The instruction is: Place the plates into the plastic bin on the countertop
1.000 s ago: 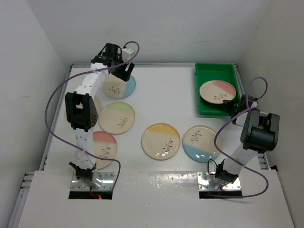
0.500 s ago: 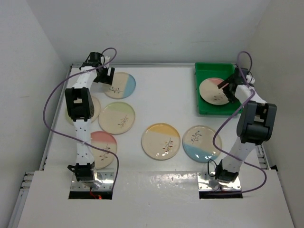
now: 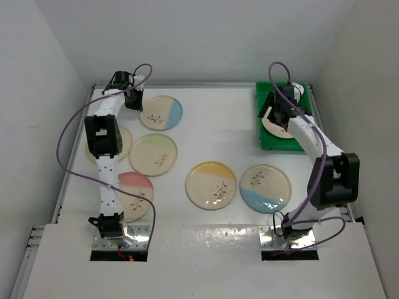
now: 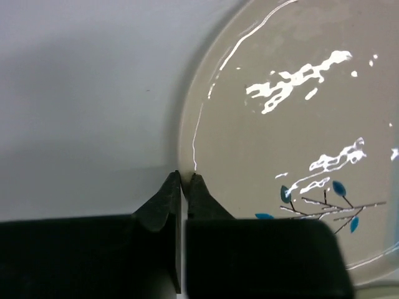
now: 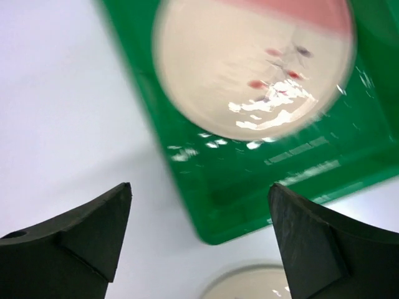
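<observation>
Several cream plates lie on the white countertop (image 3: pixel 218 124). At the back left is a blue-segment plate (image 3: pixel 160 112). My left gripper (image 3: pixel 129 98) is at its left edge. In the left wrist view the left gripper (image 4: pixel 185 175) is shut on the rim of this plate (image 4: pixel 293 124). The green plastic bin (image 3: pixel 283 145) sits at the back right with a pink-segment plate (image 5: pixel 249 62) lying flat inside. My right gripper (image 3: pixel 276 112) hovers over the bin and hides part of that plate. In the right wrist view the right gripper (image 5: pixel 199 187) is open and empty above the bin's corner (image 5: pixel 237 205).
Other plates lie on the counter: green (image 3: pixel 153 154), pink (image 3: pixel 134 194), yellow (image 3: pixel 211 185), blue (image 3: pixel 265 188), and one partly under the left arm (image 3: pixel 122 142). White walls close in on both sides and behind.
The left jaws have shut on the blue plate's rim. The right arm has swung left over the bin with its jaws wider, and the pink plate lies released in the bin.
</observation>
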Action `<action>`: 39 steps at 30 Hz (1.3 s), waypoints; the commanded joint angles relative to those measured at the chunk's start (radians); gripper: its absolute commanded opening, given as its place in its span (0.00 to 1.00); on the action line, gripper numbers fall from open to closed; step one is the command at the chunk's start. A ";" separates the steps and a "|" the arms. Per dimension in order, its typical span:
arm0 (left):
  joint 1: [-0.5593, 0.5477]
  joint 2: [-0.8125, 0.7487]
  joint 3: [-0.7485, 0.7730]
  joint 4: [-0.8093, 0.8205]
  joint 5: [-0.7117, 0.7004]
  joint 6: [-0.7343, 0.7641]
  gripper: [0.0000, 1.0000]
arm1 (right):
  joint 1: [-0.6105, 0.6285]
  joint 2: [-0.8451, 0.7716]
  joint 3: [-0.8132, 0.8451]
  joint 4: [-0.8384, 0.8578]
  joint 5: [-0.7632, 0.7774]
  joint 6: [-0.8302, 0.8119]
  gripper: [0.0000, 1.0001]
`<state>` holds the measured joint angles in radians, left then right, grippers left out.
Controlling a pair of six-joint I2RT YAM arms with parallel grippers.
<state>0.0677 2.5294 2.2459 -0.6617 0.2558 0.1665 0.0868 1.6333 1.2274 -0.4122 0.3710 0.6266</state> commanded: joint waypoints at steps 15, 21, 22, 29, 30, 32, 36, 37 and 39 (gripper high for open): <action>-0.252 -0.198 0.015 -0.042 0.171 0.231 0.00 | 0.168 0.630 0.556 0.243 -0.869 -0.091 0.93; -0.307 -0.251 -0.009 -0.033 0.191 0.268 0.00 | 0.156 0.731 0.592 0.269 -0.894 -0.061 0.91; -0.307 -0.251 -0.022 -0.033 0.191 0.268 0.00 | 0.159 0.726 0.539 0.279 -0.876 -0.061 0.91; -0.336 -0.251 -0.022 -0.033 0.181 0.298 0.00 | 0.102 0.661 0.357 0.470 -0.937 -0.022 0.72; -0.336 -0.241 -0.022 -0.024 0.181 0.298 0.00 | 0.093 0.671 0.360 0.510 -1.072 0.017 0.72; -0.336 -0.227 -0.022 -0.024 0.181 0.298 0.00 | 0.105 0.723 0.389 0.532 -1.185 0.036 0.71; -0.336 -0.189 -0.022 -0.013 0.171 0.298 0.00 | 0.145 0.746 0.359 0.492 -1.167 0.001 0.64; -0.336 -0.189 -0.022 -0.004 0.171 0.298 0.00 | 0.145 0.744 0.350 0.501 -1.160 0.022 0.60; -0.336 -0.179 -0.022 -0.004 0.171 0.298 0.00 | 0.137 0.751 0.336 0.539 -1.159 0.056 0.50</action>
<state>-0.2565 2.3425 2.2108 -0.7238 0.4110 0.4450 0.2134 2.3722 1.5814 0.0536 -0.7418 0.6445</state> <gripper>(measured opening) 0.003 0.528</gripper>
